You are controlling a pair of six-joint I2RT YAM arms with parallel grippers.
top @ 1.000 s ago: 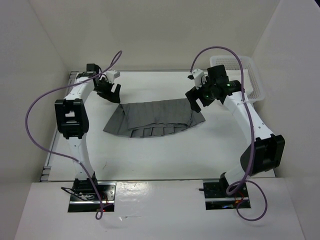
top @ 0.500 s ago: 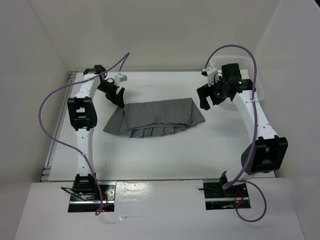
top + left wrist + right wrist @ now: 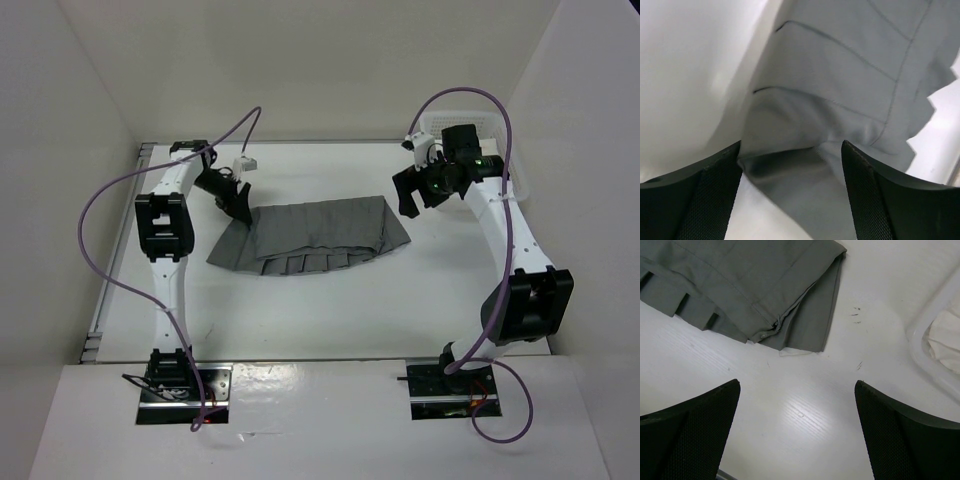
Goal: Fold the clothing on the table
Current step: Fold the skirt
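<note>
The grey pleated clothing (image 3: 310, 235) lies folded flat in the middle of the white table (image 3: 330, 310), its pleated hem toward the near side. My left gripper (image 3: 238, 200) is down at its far left corner. In the left wrist view the jaws (image 3: 791, 145) stand wide apart with a raised fold of the clothing (image 3: 840, 75) between them, and neither finger presses it. My right gripper (image 3: 405, 195) hovers open just right of the clothing's right edge. The right wrist view shows only bare table between its fingers (image 3: 796, 382), with the clothing's right corner (image 3: 755, 285) beyond.
A white mesh basket (image 3: 505, 150) stands at the far right corner, behind the right arm. Its rim (image 3: 935, 355) and a white cloth (image 3: 947, 337) inside it show in the right wrist view. White walls close in the table on three sides.
The left gripper has come down from the far left onto the clothing's left corner, and its jaws have narrowed a little. The right gripper has drawn back right, off the clothing's right edge.
</note>
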